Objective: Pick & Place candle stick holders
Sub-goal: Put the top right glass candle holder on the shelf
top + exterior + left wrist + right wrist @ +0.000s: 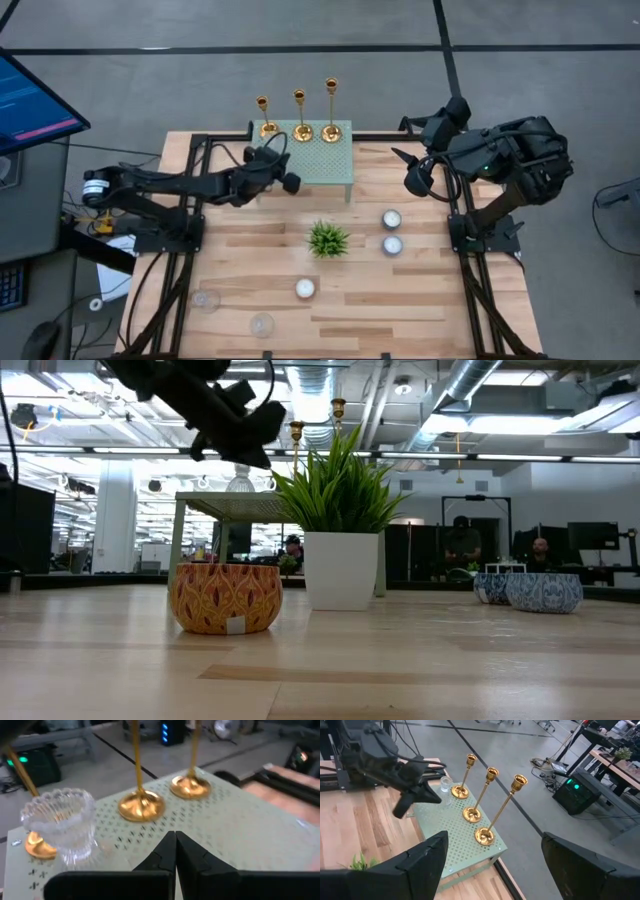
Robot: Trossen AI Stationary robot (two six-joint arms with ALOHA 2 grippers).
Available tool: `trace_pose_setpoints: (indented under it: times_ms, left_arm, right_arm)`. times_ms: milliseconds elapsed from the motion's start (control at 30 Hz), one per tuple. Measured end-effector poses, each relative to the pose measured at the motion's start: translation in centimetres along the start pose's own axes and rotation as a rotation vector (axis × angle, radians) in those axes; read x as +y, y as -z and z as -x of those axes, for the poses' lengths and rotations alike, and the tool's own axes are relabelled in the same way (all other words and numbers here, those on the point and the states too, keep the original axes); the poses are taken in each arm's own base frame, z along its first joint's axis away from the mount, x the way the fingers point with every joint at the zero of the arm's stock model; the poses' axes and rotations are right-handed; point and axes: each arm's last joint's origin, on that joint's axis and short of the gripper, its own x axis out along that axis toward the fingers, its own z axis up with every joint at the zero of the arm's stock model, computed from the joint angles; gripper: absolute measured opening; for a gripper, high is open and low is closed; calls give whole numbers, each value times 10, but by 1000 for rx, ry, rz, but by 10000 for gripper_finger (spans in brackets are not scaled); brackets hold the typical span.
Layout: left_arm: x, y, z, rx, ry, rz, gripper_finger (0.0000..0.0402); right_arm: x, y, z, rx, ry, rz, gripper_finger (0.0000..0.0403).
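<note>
Three gold candle stick holders (299,115) stand upright in a row on their round bases on a small green perforated stand (330,160) at the table's far middle; they also show in the right wrist view (485,800). My left gripper (268,155) is shut and empty, just above the stand's left part (175,847), on the near side of the bases (141,806). A clear glass cup (60,825) stands on the stand beside the left holder. My right gripper (412,172) is open and empty (492,855), raised to the right of the stand.
On the wooden table, near of the stand: a small green plant in a white pot (328,240), three tealight candles in patterned bowls (391,218) (392,244) (305,289), and two clear glass cups (206,299) (262,324). A monitor (30,100) stands off the table's left.
</note>
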Motion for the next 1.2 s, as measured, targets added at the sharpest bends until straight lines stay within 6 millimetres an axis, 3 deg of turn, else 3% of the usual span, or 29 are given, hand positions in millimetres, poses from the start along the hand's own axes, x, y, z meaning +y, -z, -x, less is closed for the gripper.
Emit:
trace_pose_setpoints:
  times_ms: [300,600,1200]
  left_arm:
    - [3,3,-16,-20,-77,21,2]
    - [11,-4,-13,-53,-147,41,2]
    - [13,-1,-13,-28,-183,-24,3]
  right_arm:
    - [0,0,0,0,0,0,311]
    - [0,0,0,1,0,0,311]
    - [0,0,0,1,0,0,311]
